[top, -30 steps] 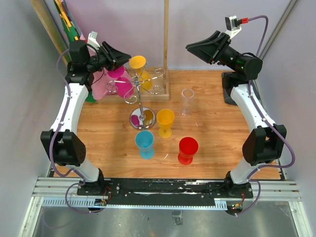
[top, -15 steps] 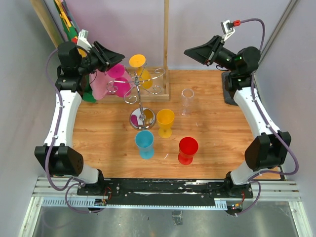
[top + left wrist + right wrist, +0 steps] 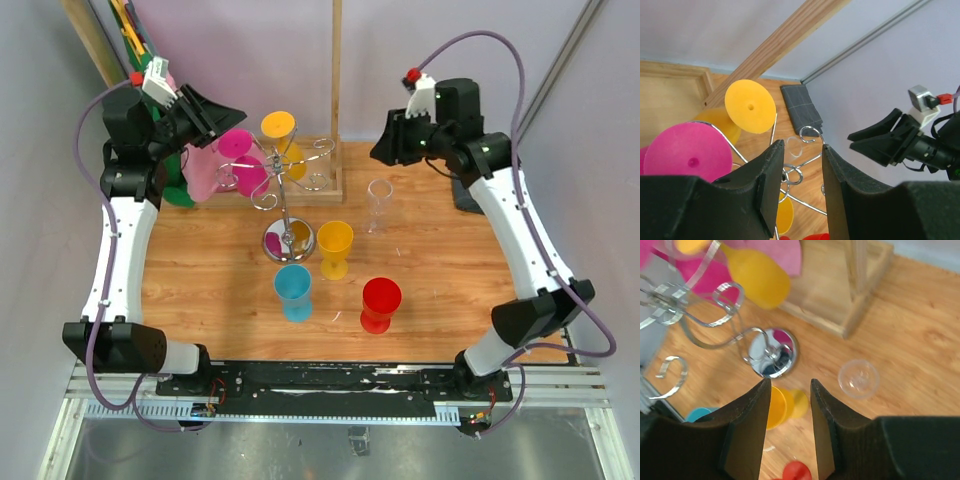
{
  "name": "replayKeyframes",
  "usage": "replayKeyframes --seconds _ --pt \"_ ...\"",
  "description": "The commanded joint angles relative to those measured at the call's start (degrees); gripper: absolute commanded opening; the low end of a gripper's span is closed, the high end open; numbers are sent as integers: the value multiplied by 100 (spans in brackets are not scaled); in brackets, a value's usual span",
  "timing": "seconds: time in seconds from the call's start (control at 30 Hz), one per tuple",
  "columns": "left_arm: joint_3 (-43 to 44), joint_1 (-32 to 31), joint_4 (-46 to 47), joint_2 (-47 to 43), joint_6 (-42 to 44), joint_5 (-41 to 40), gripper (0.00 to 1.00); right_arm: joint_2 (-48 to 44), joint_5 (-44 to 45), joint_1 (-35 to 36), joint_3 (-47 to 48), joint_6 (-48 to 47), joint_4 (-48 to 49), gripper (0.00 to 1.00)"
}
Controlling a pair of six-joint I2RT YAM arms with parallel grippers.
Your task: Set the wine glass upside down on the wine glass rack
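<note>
1. Wooden counter [image 3: 200,262] under pale lilac walls. At its far edge stands one wooden frame [image 3: 337,90] with an upright post, and one dark grey pad [image 3: 462,196] lies at the far right.
2. One wine glass rack [image 3: 290,241] stands near the middle of the counter. Its round shiny base is down, its thin pole is vertical, and its curled arms spread out at the top.
3. Six wine glasses in all: two hang on the rack and four stand on the counter.
4. On the rack are the orange wine glass and the magenta wine glass. Each hangs bowl down and foot up, long axis roughly vertical, on the rack's far and left sides.
5. Each glass on the counter stands mouth up with its stem vertical.
   - The clear wine glass [image 3: 379,205] is to the right of the rack and apart from it.
   - The yellow wine glass [image 3: 335,246] is just beside the rack's base on its right.
   - The blue wine glass [image 3: 293,291] is just in front of the base.
   - The red wine glass [image 3: 381,304] is to the right of the blue one.
6. Two grippers, both up in the air.
   - The left gripper [image 3: 801,148] is beside the magenta glass's foot, its fingers apart with nothing between them.
   - The right gripper [image 3: 790,385] is above the far right of the counter, near the clear glass, its fingers apart and empty.
</note>
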Motion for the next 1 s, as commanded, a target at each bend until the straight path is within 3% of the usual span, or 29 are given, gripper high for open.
replayKeyframes --seconds 0.0,0.4,0.97 --pt "-208 24 54 -162 164 -77 41 543 1380 414 461 -1057 -1822 38" --pt "-614 25 292 -348 134 -10 41 1531 2511 956 954 -1361 -2415 33" --pt "-727 28 349 -456 61 5 41 2354 2740 1050 1412 -1472 -2459 31"
